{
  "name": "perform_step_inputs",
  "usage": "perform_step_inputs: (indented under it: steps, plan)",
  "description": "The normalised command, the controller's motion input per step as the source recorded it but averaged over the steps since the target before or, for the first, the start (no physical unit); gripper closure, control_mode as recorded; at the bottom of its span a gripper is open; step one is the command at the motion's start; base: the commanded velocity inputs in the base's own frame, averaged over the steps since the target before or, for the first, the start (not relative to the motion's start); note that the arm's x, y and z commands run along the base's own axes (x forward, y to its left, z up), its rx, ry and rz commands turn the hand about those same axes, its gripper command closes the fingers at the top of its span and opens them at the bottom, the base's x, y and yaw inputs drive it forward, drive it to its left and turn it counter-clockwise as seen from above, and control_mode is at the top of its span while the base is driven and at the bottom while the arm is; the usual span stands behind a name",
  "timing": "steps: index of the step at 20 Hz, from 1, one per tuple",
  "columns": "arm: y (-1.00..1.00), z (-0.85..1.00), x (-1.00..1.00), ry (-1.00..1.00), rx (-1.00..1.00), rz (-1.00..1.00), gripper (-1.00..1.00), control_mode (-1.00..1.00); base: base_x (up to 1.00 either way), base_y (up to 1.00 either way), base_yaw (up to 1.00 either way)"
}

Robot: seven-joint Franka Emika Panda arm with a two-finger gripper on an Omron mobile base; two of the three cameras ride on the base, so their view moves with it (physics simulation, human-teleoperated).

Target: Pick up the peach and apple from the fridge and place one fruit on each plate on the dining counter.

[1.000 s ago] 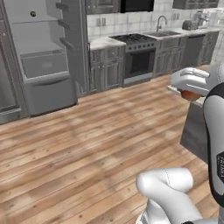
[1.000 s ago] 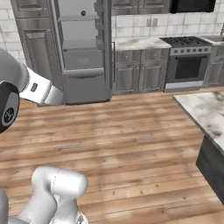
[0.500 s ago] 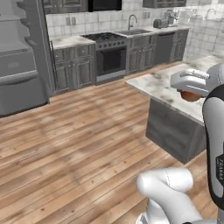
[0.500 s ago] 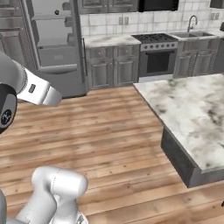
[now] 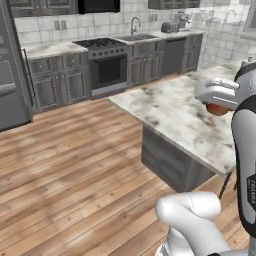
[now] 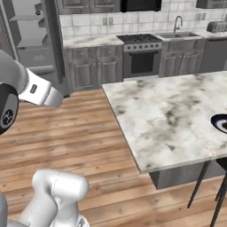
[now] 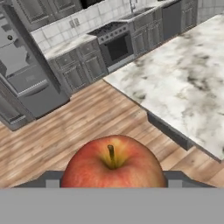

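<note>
While the claw (image 7: pixel 112 186) pinches the apple (image 7: pixel 113 162), counter (image 7: pixel 183 83) ahead and right, fridge (image 7: pixel 24 74) far ahead-left, no fruit is plated yet; peach pending.

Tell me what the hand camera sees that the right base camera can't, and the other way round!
The hand view alone gives a close look at the red apple, stem up, held in the hand. The right base view alone has a dark plate near the counter's right edge and stool legs below. Both share the marbled counter, the stove, the open fridge and the wood floor.
</note>
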Motion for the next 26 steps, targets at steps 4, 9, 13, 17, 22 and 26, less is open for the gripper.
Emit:
perform_step_inputs:
  steps: [4, 9, 13, 17, 22, 26]
  plan:
    - [0.00, 0.00, 0.00, 0.00, 0.00, 0.00, 1.00, 1.00, -0.28, -1.00, 0.00]
    - [0.00, 0.00, 0.00, 0.00, 0.00, 0.00, 1.00, 1.00, -0.31, -1.00, 0.02]
    - [0.00, 0.00, 0.00, 0.00, 0.00, 0.00, 1.00, 1.00, -0.03, -1.00, 0.13]
    - [0.00, 0.00, 0.00, 0.00, 0.00, 0.00, 1.00, 1.00, 0.00, -1.00, 0.18]
    - [0.00, 0.00, 0.00, 0.00, 0.00, 0.00, 1.00, 1.00, 0.05, -0.99, 0.25]
    - [0.00, 0.00, 0.00, 0.00, 0.00, 0.00, 1.00, 1.00, 0.31, -0.88, 0.32]
